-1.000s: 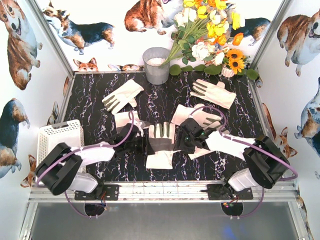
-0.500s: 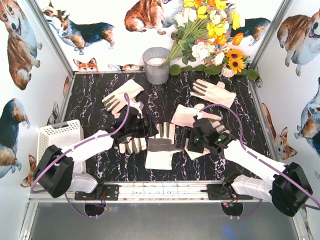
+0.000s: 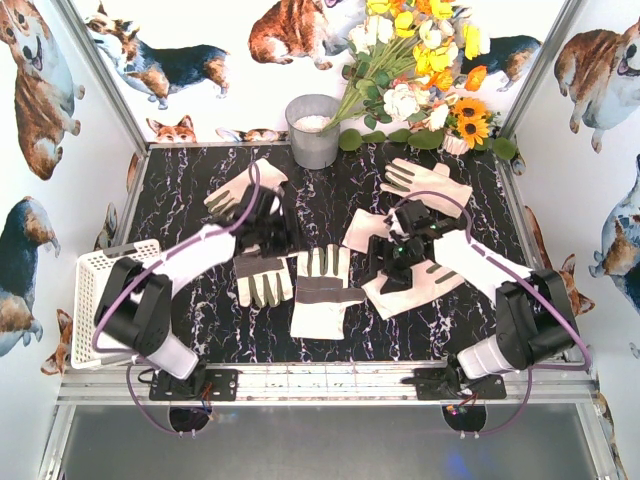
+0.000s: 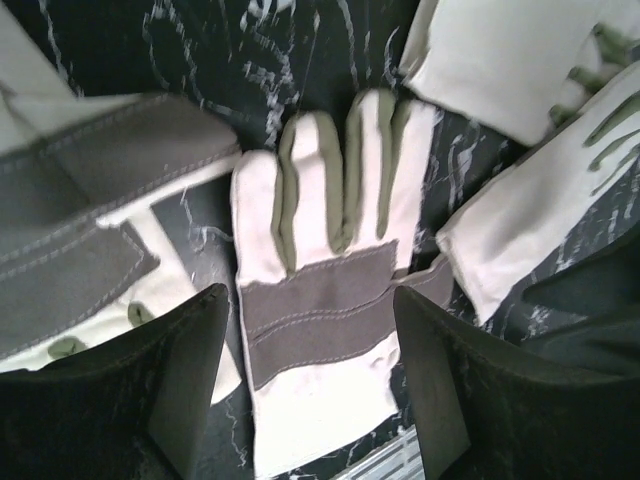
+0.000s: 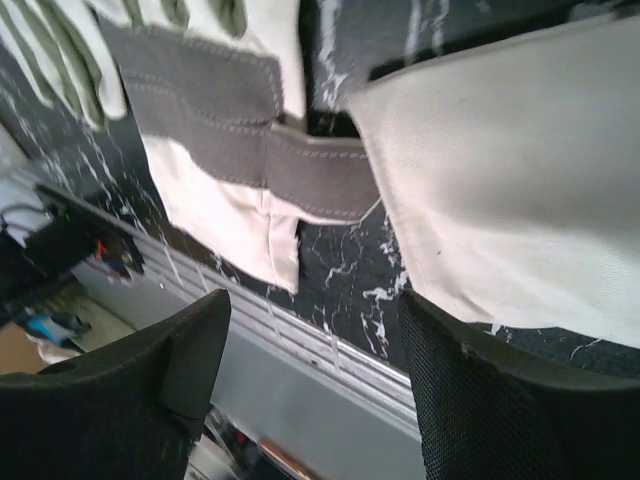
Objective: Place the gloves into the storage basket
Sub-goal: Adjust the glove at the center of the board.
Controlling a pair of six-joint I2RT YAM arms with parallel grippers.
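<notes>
Left pincer (image 3: 268, 232) hangs low over the counter (image 3: 330, 190) with its jaws spread wide and nothing between them, placed between the far-left glove (image 3: 245, 190) and the short glove (image 3: 262, 280). Its wrist camera looks past the dark fingers (image 4: 185, 370) onto the centre glove (image 3: 322, 292), which lies palm up with a grey band across the palm and olive strips on the fingers. Right pincer (image 3: 388, 262) is just as wide and also holds nothing. It sits over two overlapping white gloves (image 3: 425, 285) to the right of centre, though whether it touches them cannot be told. One more glove, the far-right glove (image 3: 430, 185), lies flat toward the back. Every glove in view rests on the black marbled surface, well apart from the storage basket (image 3: 105, 265). That basket stands at the near left corner with the left arm crossing part of it, and the visible part of its inside shows only white lattice. At the back, the grey bucket (image 3: 313, 132) holds something white, with a bunch of flowers (image 3: 420, 70) just beside it.
</notes>
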